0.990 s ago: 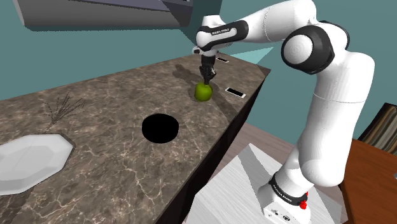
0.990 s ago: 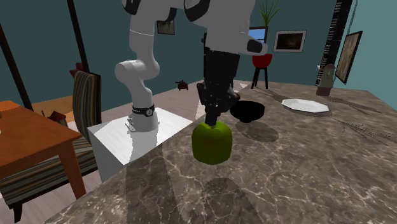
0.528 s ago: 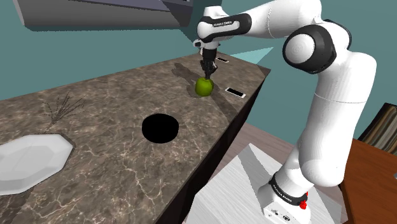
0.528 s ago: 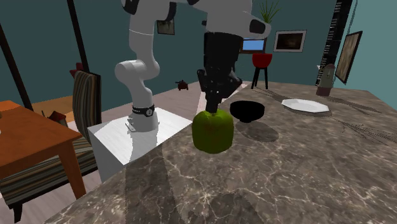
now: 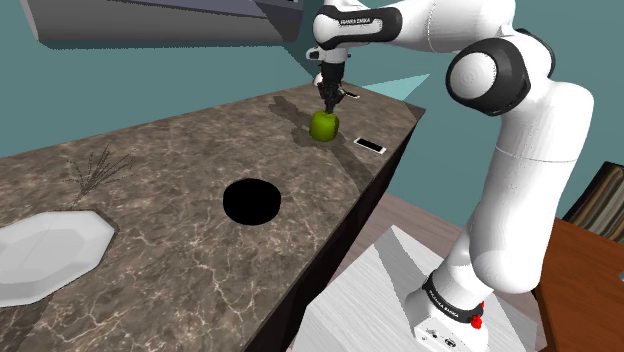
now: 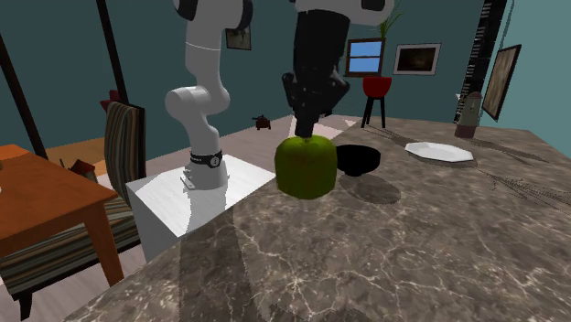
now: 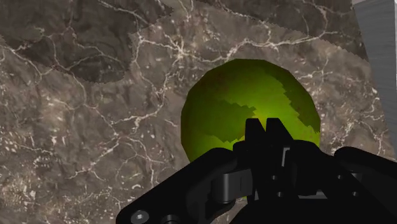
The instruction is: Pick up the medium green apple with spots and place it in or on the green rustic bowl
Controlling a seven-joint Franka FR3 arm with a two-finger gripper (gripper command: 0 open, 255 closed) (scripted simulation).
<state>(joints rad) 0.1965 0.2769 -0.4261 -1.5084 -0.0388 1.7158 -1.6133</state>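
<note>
We log a dark marbled worktop (image 5: 190, 270). A white faceted plate (image 5: 48, 256) sits at its left edge in the shoulder view, with a dry twig (image 5: 96, 168) behind it and apart from it. A flat white slab (image 5: 370, 146) lies at the right edge, and another slab (image 5: 349, 94) lies near the far corner. Off the worktop we note a wooden table (image 6: 41, 197) and a striped chair (image 6: 123, 137).

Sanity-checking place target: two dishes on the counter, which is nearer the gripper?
The black bowl. The white plate lies beyond it, farther from the gripper clasping the green apple.

Green apple (image 6: 306, 167) with darker patches, brown white-veined counter (image 5: 180, 250), black bowl (image 6: 364, 163)
</note>
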